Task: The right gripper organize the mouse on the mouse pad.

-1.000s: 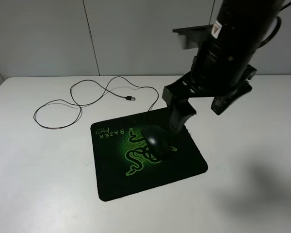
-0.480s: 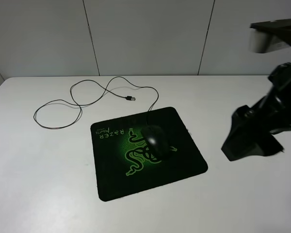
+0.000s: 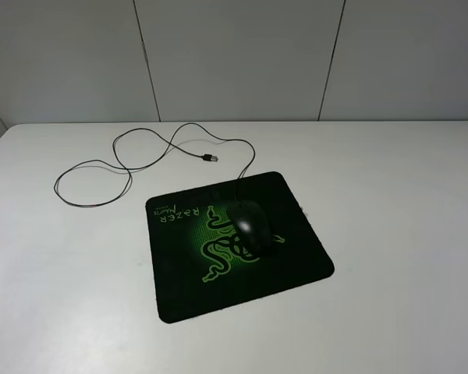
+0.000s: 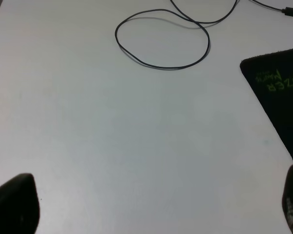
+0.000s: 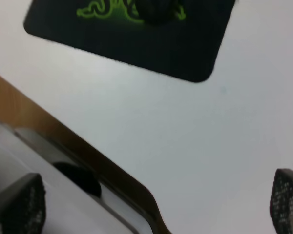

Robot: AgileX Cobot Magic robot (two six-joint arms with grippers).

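The mouse [image 3: 252, 226] lies on the mouse pad [image 3: 292, 265], over the green snake logo, with nothing holding it. Its cable [image 3: 140, 160] loops across the table to the back left and ends in a USB plug [image 3: 210, 158]. Neither arm shows in the exterior high view. My right gripper [image 5: 154, 200] is open and empty, away from the pad [image 5: 185, 53], near the table's front edge. The mouse [image 5: 156, 9] shows there, blurred. My left gripper [image 4: 154, 204] is open and empty over bare table, beside the pad's corner [image 4: 281, 97] and the cable loop [image 4: 161, 39].
The white table [image 3: 405, 202] meets a tiled wall [image 3: 234, 54] at the back. In the right wrist view the table's wooden front edge [image 5: 88, 156] runs close to the gripper, with a grey surface [image 5: 49, 195] beyond it.
The right arm has drawn back from over the mouse to the right and left the exterior high view. The mouse stays on the pad where it was.
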